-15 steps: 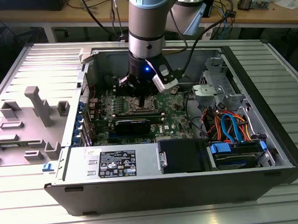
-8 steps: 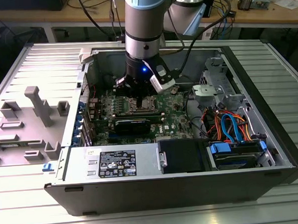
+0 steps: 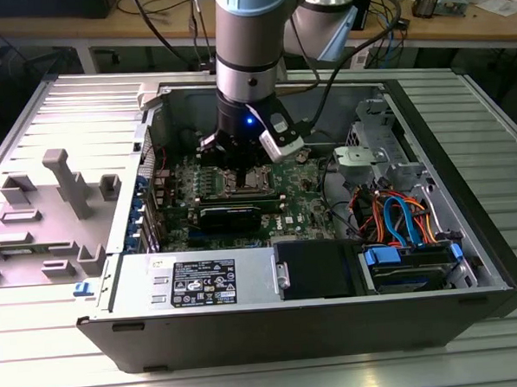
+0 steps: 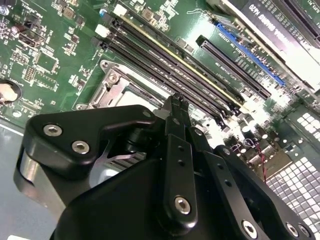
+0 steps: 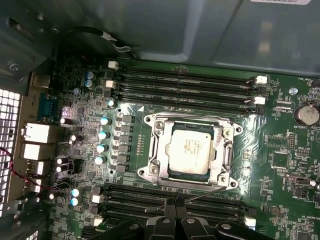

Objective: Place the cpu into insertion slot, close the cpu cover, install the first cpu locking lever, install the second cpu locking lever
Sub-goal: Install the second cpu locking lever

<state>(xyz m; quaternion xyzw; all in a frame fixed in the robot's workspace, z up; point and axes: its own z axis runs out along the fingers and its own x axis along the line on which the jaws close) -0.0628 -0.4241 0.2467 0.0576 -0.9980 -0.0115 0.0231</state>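
Nearest to us in the first wrist view, our gripper (image 5: pixel 175 204) has its two black fingers pressed together to a narrow tip, pinching the end of a thin wire lever (image 5: pixel 205 191) that slants along the near edge of the slot (image 5: pixel 150 150). In the second wrist view the same matt black fingers (image 4: pixel 175 112) meet in a point just over the silver frame, with bolted black links behind them.

Just beyond the tip, the cpu (image 5: pixel 191 148) lies flat in the slot, a square of dull grey metal. The cover (image 5: pixel 223 150), a thin bright steel frame, lies down around it, screws at its corners.

Past the slot run long black memory rails (image 5: pixel 185 82) on the green motherboard (image 5: pixel 285 150), near its far edge.

In the exterior view our arm (image 3: pixel 247 55) stands nearly upright over the middle of the open case (image 3: pixel 467 200), gripper (image 3: pixel 240 164) down at the board.
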